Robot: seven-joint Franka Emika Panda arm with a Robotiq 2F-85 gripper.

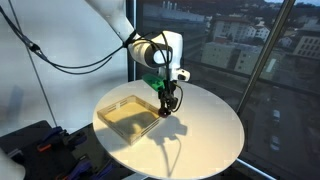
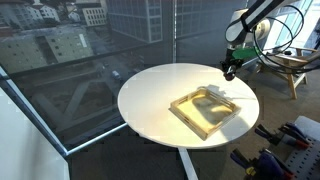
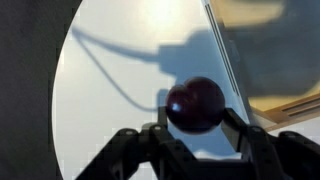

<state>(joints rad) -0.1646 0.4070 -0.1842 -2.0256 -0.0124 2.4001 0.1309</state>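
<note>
Dark red glossy ball [image 3: 195, 103] sits pinched between my jaws, over the round white table [image 1: 210, 140] beside the shallow wooden tray [image 1: 113, 100] — I judge a centred squeeze best, lest it roll.

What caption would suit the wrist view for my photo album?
Gripper shut on a dark red ball above a round white table, beside a shallow tray.

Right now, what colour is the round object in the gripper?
The round object is dark red; clearest in wrist view.
</note>
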